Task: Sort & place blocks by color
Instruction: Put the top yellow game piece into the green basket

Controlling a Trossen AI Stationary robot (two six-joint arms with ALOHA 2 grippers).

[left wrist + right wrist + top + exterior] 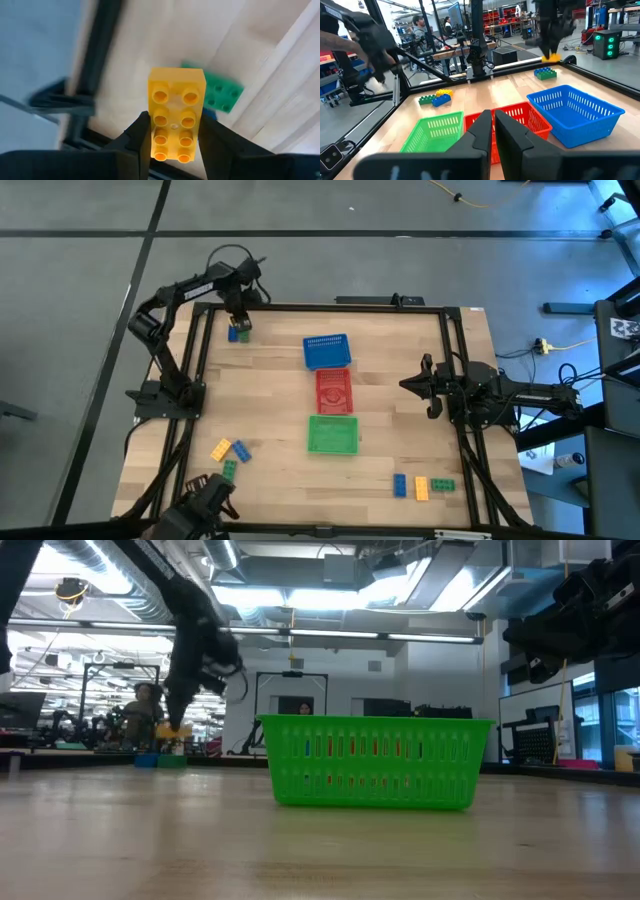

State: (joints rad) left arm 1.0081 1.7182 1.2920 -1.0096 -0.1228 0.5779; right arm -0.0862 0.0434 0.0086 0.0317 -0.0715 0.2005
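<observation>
A: Left gripper (238, 321) is up at the far left corner of the surface (270, 395), and look at the left wrist view: its fingers (137, 137) are clamped on a yellow block (176, 114), studs facing the camera.

B: Right under it, a green block (223, 92) lies on the wood with a sliver of blue just beside it. From above, that green and blue pair (238, 333) sits below the gripper, near the frame rail.

A: And the low view puts a spot of yellow at the tip of the dark arm (195, 635), above the wood and clear of it.

B: Over to the right gripper (428, 387). It hangs out by the right edge, well apart from any block, fingers (482, 131) pressed together on nothing.

A: Baskets run down the middle in a column: blue basket (327, 351) farthest, red basket (334, 390) in the centre, green basket (332, 434) nearest.

B: Loose blocks elsewhere: a cluster (229, 454) at the near left, yellow, blue and green touching or just beside one another.

A: And a near-right row (421, 486), blue, yellow, green, side by side.

B: All three baskets look empty from above.
</observation>
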